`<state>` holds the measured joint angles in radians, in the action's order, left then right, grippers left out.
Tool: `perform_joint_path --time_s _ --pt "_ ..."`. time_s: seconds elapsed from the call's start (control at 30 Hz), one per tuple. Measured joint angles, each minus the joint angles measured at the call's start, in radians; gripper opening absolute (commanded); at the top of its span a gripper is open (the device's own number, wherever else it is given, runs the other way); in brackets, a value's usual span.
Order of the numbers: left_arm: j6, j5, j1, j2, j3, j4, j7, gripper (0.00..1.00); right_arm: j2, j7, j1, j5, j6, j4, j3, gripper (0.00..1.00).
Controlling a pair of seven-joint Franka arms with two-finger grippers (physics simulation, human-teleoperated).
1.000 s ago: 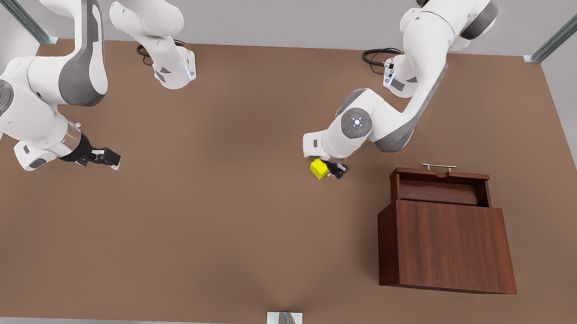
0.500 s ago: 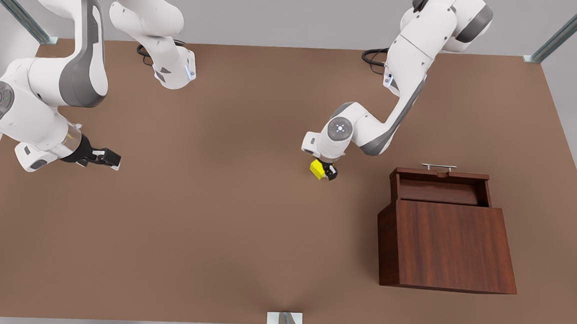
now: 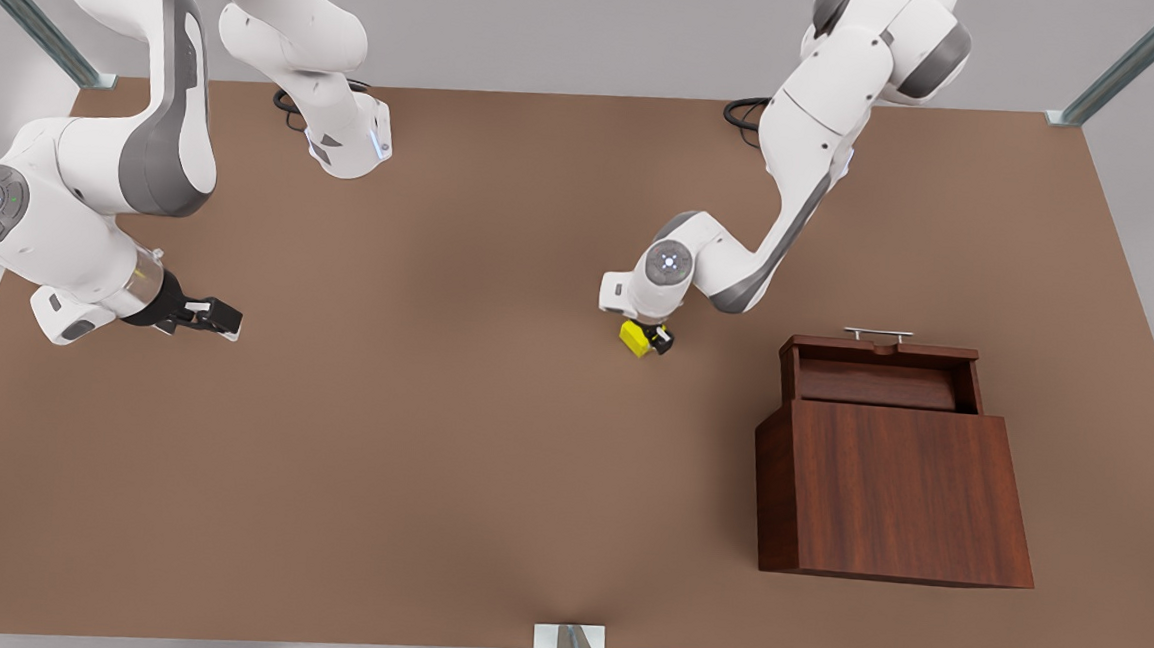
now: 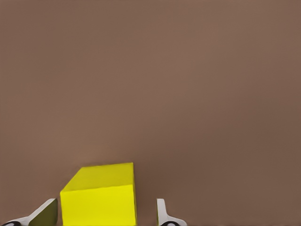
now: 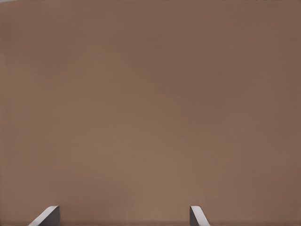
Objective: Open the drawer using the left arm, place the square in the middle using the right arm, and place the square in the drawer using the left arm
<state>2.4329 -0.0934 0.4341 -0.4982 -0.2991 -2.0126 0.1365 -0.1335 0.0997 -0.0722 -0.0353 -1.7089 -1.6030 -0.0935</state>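
Since a second ago the left arm has lowered over the table (image 3: 430, 435), its elbow drawn up and in, so the left gripper (image 3: 650, 341) now sits low around the yellow cube (image 3: 635, 338); the right arm has stayed put. The left wrist view shows what the front view cannot: the cube (image 4: 99, 198) lies between the two fingertips (image 4: 44, 214), with a gap on each side, so the jaws are apart and not clamped. In the front view the cube rests mid-table, at about nine o'clock from the open drawer (image 3: 879, 375) of the cabinet (image 3: 902, 494). The right gripper (image 3: 207, 316) waits spread at the front view's left.
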Motion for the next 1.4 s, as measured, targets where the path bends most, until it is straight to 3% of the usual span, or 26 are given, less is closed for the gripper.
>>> perform_joint_path --time_s 0.37,0.4,0.43,0.5,0.6,0.7,0.77,0.93,1.2,1.4 --pt "0.046 -0.007 0.006 -0.058 0.021 0.0 0.002 1.0 -0.005 0.002 0.001 0.0 -0.001 -0.001 -0.001 1.0" --pt "0.049 -0.009 0.007 -0.063 0.021 0.0 0.002 0.95 -0.008 0.002 0.002 0.0 -0.001 0.0 0.0 1.0" --pt "0.051 -0.009 0.009 -0.065 0.021 0.0 0.001 0.84 -0.008 0.002 0.002 0.0 -0.002 0.0 0.0 1.0" --pt "0.052 -0.01 0.009 -0.067 0.023 0.0 -0.003 0.53 -0.008 0.002 0.001 0.0 -0.002 0.0 -0.001 1.0" --pt "0.054 -0.026 0.009 -0.078 0.025 0.001 -0.008 0.55 -0.008 0.002 0.002 0.0 -0.002 0.0 0.0 1.0" --pt "0.054 -0.318 0.013 -0.077 0.03 0.003 -0.044 0.58 -0.008 0.002 0.001 0.0 -0.002 0.0 -0.001 1.0" --pt "0.053 -0.401 0.013 -0.073 0.03 0.003 -0.036 0.58 -0.008 0.002 0.002 0.0 -0.002 0.0 -0.001 1.0" --pt "0.042 -0.149 0.012 -0.065 0.031 0.009 -0.012 0.58 -0.014 0.002 0.002 0.0 -0.007 0.002 -0.002 1.0" --pt "0.018 -0.066 0.012 -0.025 0.044 0.019 -0.017 0.57 -0.012 0.001 0.0 0.0 -0.005 0.002 -0.002 1.0" --pt "-0.495 -0.015 0.009 0.342 0.174 0.172 -0.811 0.58 -0.015 0.002 0.002 0.0 -0.006 0.002 -0.002 1.0"
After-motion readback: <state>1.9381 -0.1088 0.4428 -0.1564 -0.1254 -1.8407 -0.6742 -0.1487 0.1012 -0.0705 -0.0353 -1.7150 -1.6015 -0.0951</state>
